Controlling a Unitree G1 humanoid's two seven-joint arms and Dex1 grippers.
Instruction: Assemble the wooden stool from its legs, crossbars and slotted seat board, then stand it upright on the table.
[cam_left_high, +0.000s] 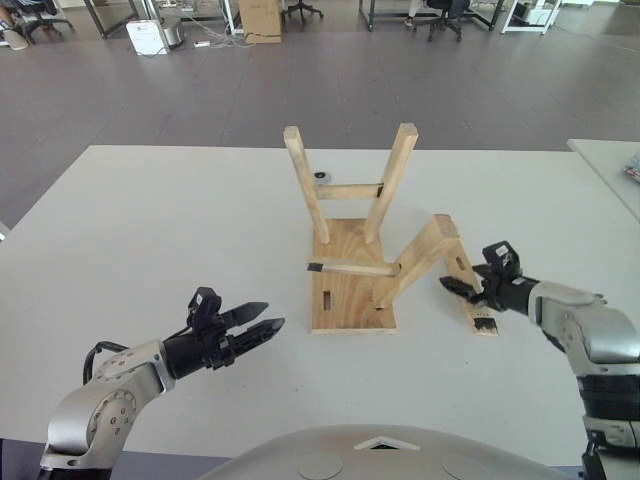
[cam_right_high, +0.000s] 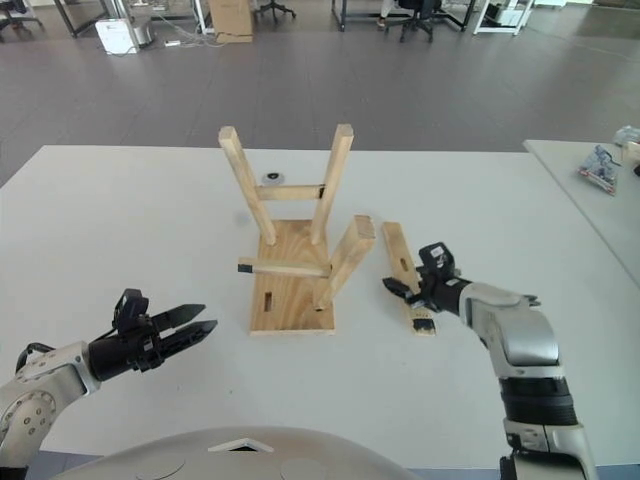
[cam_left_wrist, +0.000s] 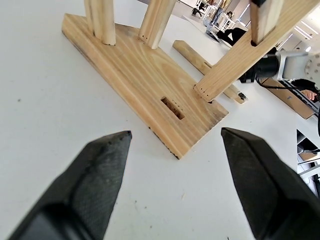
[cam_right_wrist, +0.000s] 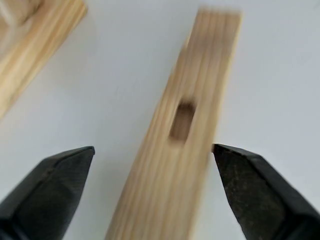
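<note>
The slotted seat board (cam_left_high: 345, 300) lies flat mid-table. Two legs (cam_left_high: 303, 180) (cam_left_high: 393, 178) stand in its far end, joined by a crossbar (cam_left_high: 350, 190). A third leg (cam_left_high: 418, 258) leans in a near slot, and a second crossbar (cam_left_high: 352, 268) juts from it to the left. One loose leg (cam_right_high: 404, 270) lies on the table right of the board. My right gripper (cam_left_high: 458, 289) is open astride that leg's near part, a finger on each side of its mortise (cam_right_wrist: 181, 121). My left gripper (cam_left_high: 272, 315) is open, low over the table, front left of the board's near corner (cam_left_wrist: 176, 150).
A small dark round object (cam_left_high: 321, 176) sits on the white table (cam_left_high: 150, 230) behind the standing legs. A second table (cam_right_high: 590, 190) at the right carries small items. Open floor with office chairs lies beyond the far edge.
</note>
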